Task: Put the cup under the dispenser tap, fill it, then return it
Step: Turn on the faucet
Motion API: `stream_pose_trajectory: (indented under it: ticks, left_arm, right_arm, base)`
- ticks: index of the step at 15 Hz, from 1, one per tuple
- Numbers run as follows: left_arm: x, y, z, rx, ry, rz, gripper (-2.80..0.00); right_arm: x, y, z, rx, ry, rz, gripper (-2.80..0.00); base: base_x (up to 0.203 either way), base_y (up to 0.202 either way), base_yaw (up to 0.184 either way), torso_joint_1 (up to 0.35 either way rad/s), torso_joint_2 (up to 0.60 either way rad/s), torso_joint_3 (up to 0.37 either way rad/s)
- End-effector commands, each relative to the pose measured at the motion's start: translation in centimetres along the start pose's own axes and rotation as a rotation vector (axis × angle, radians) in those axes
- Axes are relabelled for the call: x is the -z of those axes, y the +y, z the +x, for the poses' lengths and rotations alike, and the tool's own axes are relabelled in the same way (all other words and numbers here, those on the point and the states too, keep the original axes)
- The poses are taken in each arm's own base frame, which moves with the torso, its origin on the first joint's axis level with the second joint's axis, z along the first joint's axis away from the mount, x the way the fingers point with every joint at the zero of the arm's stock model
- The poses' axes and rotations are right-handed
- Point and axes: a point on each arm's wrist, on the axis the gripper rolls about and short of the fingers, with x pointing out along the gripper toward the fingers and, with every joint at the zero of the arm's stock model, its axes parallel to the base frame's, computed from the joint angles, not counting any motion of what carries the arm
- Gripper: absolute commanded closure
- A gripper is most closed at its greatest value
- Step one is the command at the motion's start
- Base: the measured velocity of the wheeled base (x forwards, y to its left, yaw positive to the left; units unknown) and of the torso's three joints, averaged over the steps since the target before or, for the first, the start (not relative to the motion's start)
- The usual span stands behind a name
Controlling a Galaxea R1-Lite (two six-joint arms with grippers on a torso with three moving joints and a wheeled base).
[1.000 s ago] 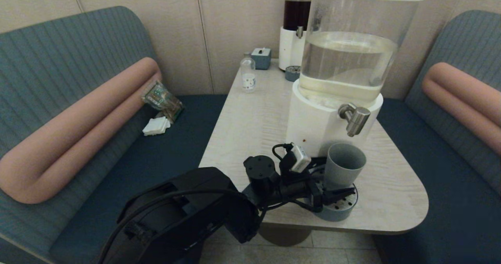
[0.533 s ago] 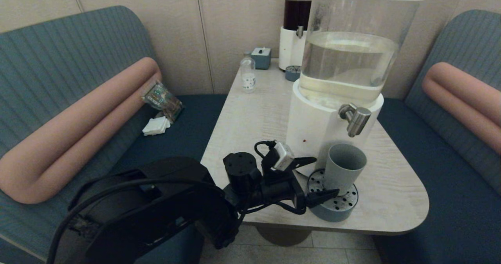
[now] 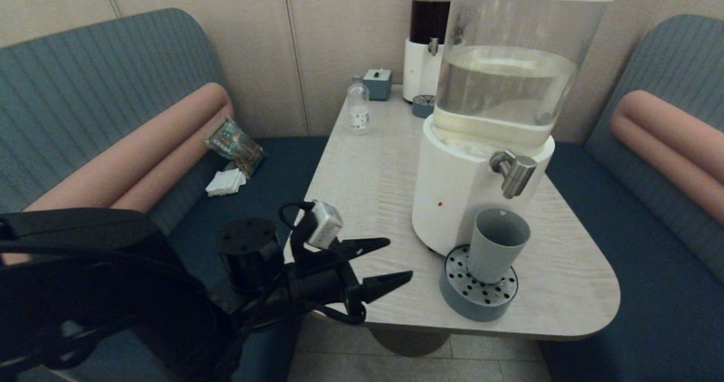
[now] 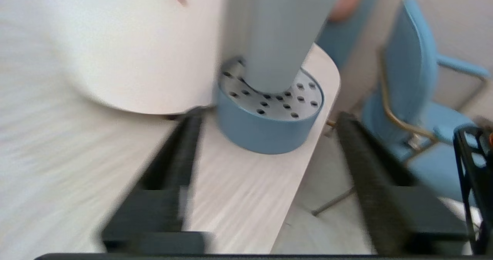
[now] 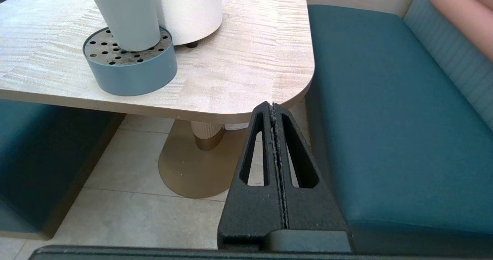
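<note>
The grey-blue cup (image 3: 498, 243) stands upright on the round perforated drip tray (image 3: 478, 297), directly below the brushed-steel dispenser tap (image 3: 512, 172) of the big clear-tank dispenser (image 3: 509, 88). My left gripper (image 3: 399, 257) hovers open over the table's near edge, well left of the cup and holding nothing. In the left wrist view the cup (image 4: 281, 32) and tray (image 4: 265, 133) lie ahead of the open left gripper (image 4: 269, 117). My right gripper (image 5: 272, 105) is shut and empty, parked low beside the table's right corner; cup (image 5: 123, 13) and tray (image 5: 131, 75) show there too.
A dark-liquid dispenser (image 3: 429, 31), a second small drip tray (image 3: 422, 106), a small bottle (image 3: 358, 110) and a blue-grey box (image 3: 377, 83) stand at the table's far end. Teal benches flank the table; a packet (image 3: 235, 144) and napkins (image 3: 225, 183) lie on the left one.
My left gripper, first around the cup's base, has opened and drawn back left and toward me. The cup stays on the tray under the tap.
</note>
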Motion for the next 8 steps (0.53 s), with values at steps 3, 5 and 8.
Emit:
stream_pose_trajectory:
  ticks: [3,5,8]
  left_arm:
    - [-8.8,-3.3,-7.2,-0.232,-0.238,0.093,0.0]
    - [-11.3,-4.3,-10.2,-0.41,-0.348,0.088,0.0]
    - [-13.2,-4.3,-16.1,-0.734,-0.476,0.104,0.0]
  right_arm:
    - [0.4,0.0,0.1,-0.001,0.014,-0.001,0.0]
    - [0.4,0.0,0.1,-0.001,0.014,-0.001,0.0]
    - [0.4,0.0,0.1,-0.001,0.016,-0.001,0.0]
  base:
    - [0.0,0.0,0.0,0.0,0.0,0.0]
    - [0.0,0.0,0.0,0.0,0.0,0.0]
    - [0.0,0.0,0.0,0.0,0.0,0.0]
